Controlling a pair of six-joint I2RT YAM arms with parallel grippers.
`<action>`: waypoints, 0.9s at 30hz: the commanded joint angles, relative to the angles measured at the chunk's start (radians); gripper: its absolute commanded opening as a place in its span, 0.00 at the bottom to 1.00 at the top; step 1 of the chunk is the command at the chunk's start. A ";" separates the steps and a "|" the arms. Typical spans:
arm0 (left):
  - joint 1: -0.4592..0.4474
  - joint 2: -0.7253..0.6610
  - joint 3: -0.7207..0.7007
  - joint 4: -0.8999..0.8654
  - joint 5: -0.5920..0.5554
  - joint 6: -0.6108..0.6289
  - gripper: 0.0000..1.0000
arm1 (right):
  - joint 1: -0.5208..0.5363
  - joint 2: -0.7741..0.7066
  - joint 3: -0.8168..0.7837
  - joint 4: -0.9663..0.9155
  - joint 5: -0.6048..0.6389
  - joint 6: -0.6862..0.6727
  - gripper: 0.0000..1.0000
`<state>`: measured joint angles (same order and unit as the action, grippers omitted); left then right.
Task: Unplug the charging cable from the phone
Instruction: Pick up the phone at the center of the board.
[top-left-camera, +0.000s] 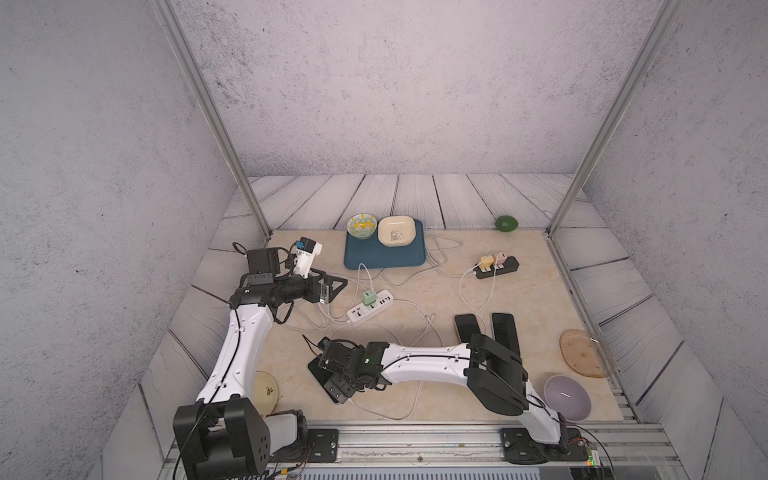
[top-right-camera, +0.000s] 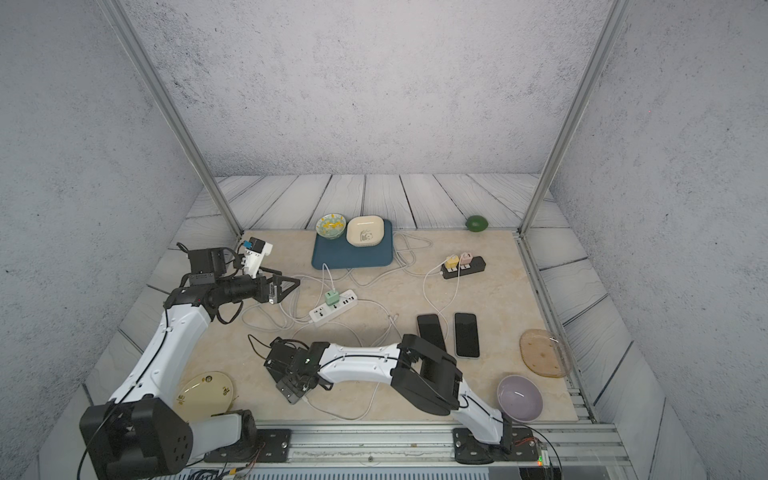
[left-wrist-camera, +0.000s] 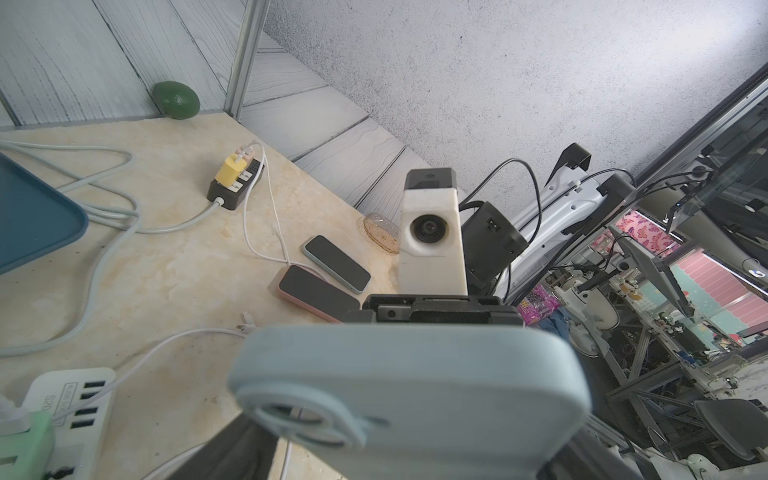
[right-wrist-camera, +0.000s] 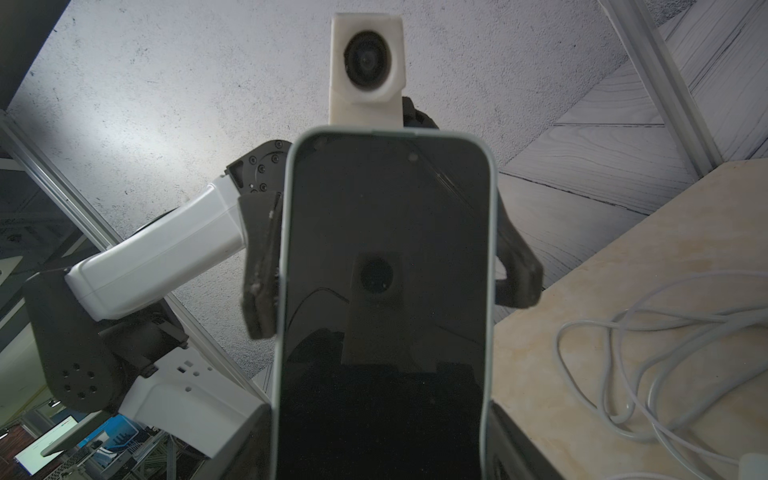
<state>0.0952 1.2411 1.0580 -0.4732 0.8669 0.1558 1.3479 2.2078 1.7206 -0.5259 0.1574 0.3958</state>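
Phone (right-wrist-camera: 386, 291) in a pale blue case between two robot arms that face each other over the front-left part of the surface. In the right wrist view its dark screen runs up the middle. The left gripper (right-wrist-camera: 388, 318) points toward the lens from behind it. Its black fingers (right-wrist-camera: 258, 270) are spread wide, standing open and empty, not clasping the phone. In the left wrist view the back of the case fills the lower frame, close and blurred.

The right gripper (top-left-camera: 337, 387) is near the front edge in both top views. In its own wrist view only dark shapes flank the phone's near end, and I cannot tell whether its jaws grip or stand free. A white charging cable (top-left-camera: 390, 418) loops along the front edge beside that gripper. The phone's socket end is hidden, so whether the plug is in cannot be seen.

A white power strip (top-left-camera: 370, 307) lies near the table's middle. A pink-cased phone (left-wrist-camera: 316, 295) and a teal-cased phone (left-wrist-camera: 338, 262) lie side by side right of the middle.
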 joint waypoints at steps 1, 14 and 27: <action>0.014 -0.017 -0.008 0.011 0.001 -0.004 0.98 | 0.013 0.040 0.060 -0.030 -0.008 -0.020 0.99; 0.034 -0.013 -0.016 0.016 0.007 -0.006 0.98 | 0.032 0.154 0.173 -0.079 -0.004 -0.043 0.99; 0.040 0.004 -0.015 0.021 0.006 -0.010 0.98 | 0.036 0.182 0.188 -0.110 0.026 -0.050 0.85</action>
<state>0.1242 1.2434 1.0550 -0.4667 0.8631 0.1501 1.3781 2.3528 1.8923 -0.5739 0.1539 0.3527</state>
